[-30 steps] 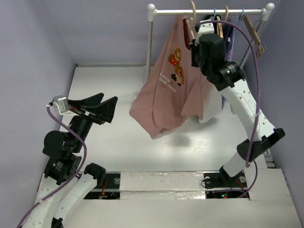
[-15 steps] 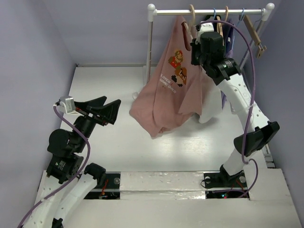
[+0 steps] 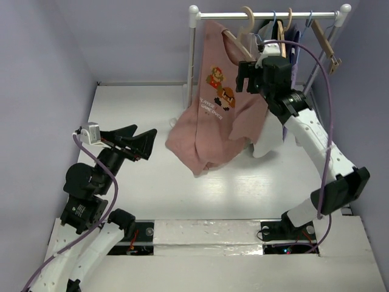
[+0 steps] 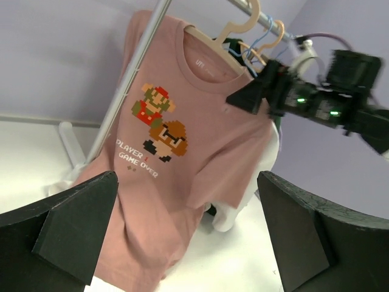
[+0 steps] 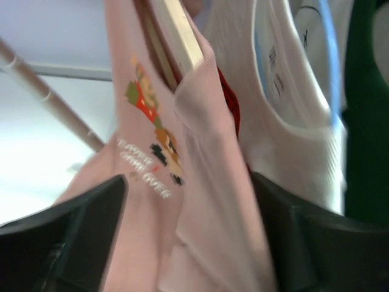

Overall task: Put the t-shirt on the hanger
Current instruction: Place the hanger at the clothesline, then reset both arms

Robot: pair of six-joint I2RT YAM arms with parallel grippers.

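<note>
right gripper (image 3: 248, 78) splayed by t-shirt (image 3: 209, 121), left gripper (image 3: 146, 129) splayed above white table (image 3: 152, 188), lilac walls (image 3: 42, 73).

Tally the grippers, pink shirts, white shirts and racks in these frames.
grippers: 2 (left gripper, right gripper)
pink shirt: 1
white shirt: 1
rack: 1
Total: 5

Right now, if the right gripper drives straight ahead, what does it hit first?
The t-shirt: its pink shoulder fabric sits dead ahead of the open right gripper in the wrist view. Depth is unclear, but it looks close.
</note>
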